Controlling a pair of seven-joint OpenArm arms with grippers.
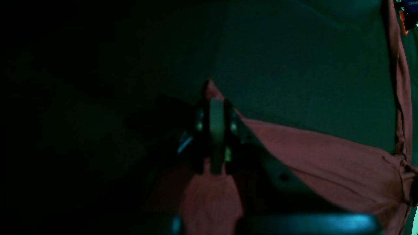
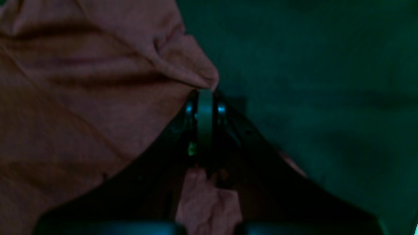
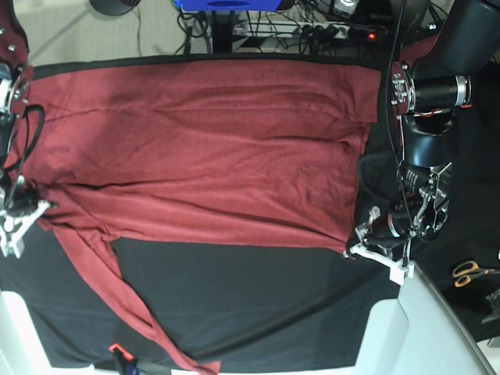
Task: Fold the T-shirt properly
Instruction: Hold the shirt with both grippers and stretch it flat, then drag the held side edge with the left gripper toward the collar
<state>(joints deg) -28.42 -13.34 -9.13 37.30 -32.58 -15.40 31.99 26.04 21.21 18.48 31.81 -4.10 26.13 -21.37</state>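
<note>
The maroon T-shirt (image 3: 211, 148) lies spread flat on the black cloth, filling the far half of the table. One long sleeve (image 3: 148, 320) trails toward the near edge. At the shirt's near corner on the base view's right, my left gripper (image 3: 353, 248) is shut on the fabric. The left wrist view shows the cloth (image 1: 326, 156) pinched at the left gripper's (image 1: 209, 87) tips and stretching away to the right. On the base view's left, my right gripper (image 3: 37, 209) is shut on the shirt's edge near the sleeve. In the right wrist view a fold of cloth (image 2: 81, 98) bunches at the right gripper's (image 2: 205, 89) tips.
The black cloth sheet (image 3: 258, 297) covers the table under the shirt. Scissors (image 3: 469, 272) lie at the far right. A small orange-tipped item (image 3: 117, 350) sits at the near edge by the sleeve. Cables and a power strip (image 3: 312, 31) run behind the table.
</note>
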